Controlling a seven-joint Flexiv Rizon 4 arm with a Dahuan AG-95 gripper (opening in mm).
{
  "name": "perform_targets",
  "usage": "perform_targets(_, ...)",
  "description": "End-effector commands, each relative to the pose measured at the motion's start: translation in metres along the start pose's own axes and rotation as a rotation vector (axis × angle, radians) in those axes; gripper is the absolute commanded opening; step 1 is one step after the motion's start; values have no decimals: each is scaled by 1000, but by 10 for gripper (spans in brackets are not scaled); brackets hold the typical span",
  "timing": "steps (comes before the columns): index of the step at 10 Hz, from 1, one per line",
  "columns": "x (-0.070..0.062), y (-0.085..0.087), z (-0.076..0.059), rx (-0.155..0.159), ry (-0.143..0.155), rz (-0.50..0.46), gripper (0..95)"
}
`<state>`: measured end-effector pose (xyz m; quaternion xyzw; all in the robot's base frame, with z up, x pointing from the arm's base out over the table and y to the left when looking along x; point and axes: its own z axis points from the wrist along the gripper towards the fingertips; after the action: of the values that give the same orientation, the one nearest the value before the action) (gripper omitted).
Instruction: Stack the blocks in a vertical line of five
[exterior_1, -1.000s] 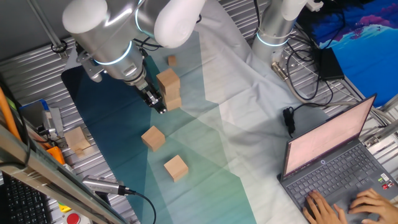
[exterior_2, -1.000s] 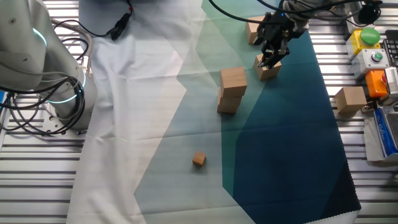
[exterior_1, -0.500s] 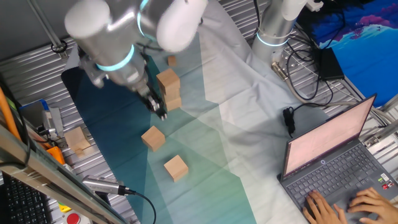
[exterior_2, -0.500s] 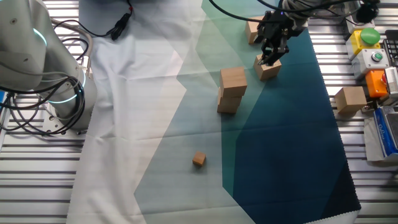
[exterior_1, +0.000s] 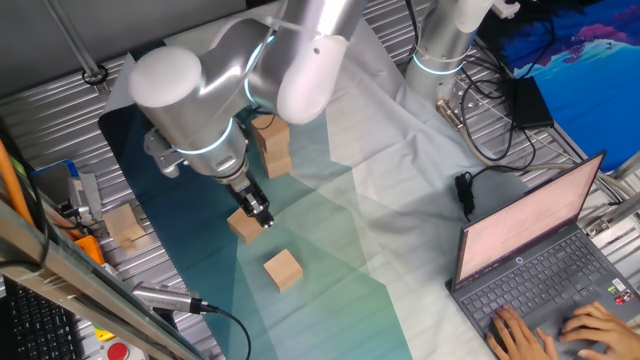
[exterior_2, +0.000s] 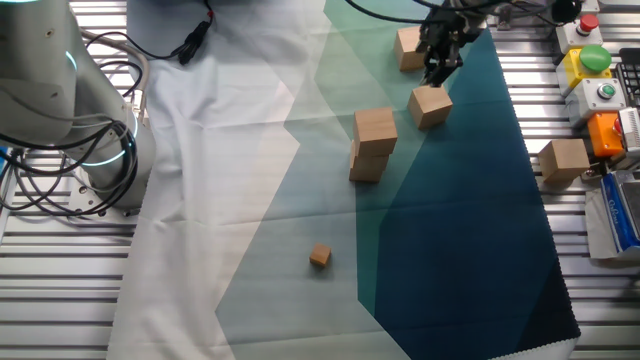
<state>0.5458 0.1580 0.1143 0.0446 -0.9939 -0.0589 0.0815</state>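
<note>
Your gripper (exterior_2: 437, 74) hangs just above a plain light-tan wooden cube (exterior_2: 429, 106) on the teal cloth (exterior_2: 450, 240); whether its fingers are apart or together, you cannot tell. A stack of two matching cubes (exterior_2: 373, 145) stands nearby. Another cube (exterior_2: 408, 48) sits behind the gripper, and one more (exterior_2: 563, 160) rests off the cloth on the table (exterior_2: 560, 240).

A tiny wooden cube (exterior_2: 319, 257) sits on the cloth (exterior_2: 250, 200). A laptop (exterior_1: 530, 260) is open near the cloth's edge, and 2 hands (exterior_1: 560, 330) rest on its keys.
</note>
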Motion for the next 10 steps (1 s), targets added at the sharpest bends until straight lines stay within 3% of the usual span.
perform_targets(1, -5, -4, 4, -1, -9, -41, 570)
perform_targets(7, -24, -14, 18, 10, -29, -72, 570)
perform_targets(10, -35, -21, 21, 57, -46, -130, 570)
